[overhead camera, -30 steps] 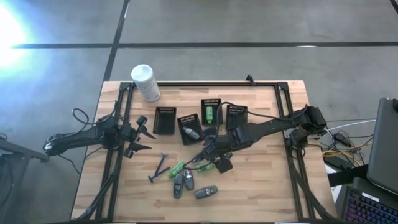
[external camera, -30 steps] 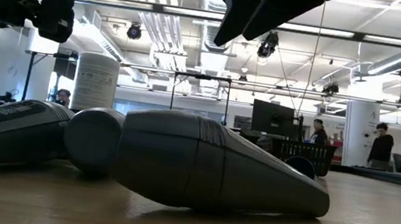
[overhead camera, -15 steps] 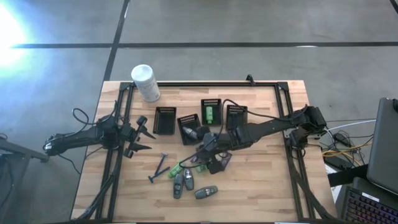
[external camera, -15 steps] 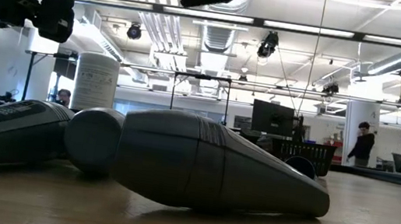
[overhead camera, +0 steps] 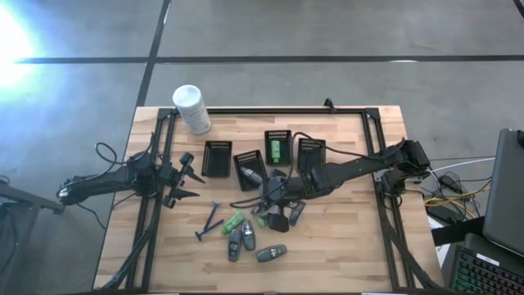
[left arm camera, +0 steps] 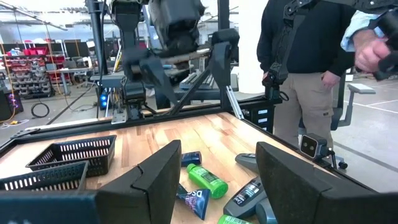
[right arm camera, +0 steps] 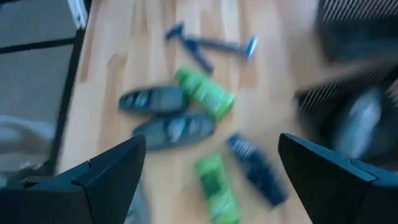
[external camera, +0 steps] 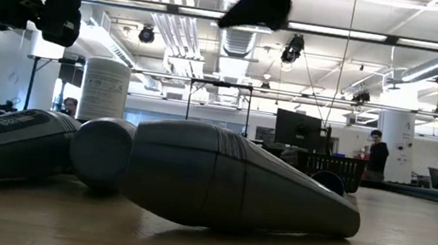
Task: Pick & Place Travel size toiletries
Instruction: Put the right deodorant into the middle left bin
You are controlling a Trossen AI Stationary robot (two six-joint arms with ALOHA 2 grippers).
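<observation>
Travel size toiletries lie loose near the table's front middle: blue razors, two green bottles, grey oval bottles, and a dark tube. A third green bottle and a grey bottle each lie in a black basket. My right gripper hovers open above the loose items, slanting down, with nothing between its fingers. My left gripper waits open and level at the table's left, clear of everything.
Several black slatted baskets stand in a row behind the loose items. A white canister stands at the far left corner. A black frame borders the table. A person stands beyond the table's right side.
My right gripper has rolled about the line it points along while staying above the loose toiletries, and it has remained open. Nothing on the table has moved.
</observation>
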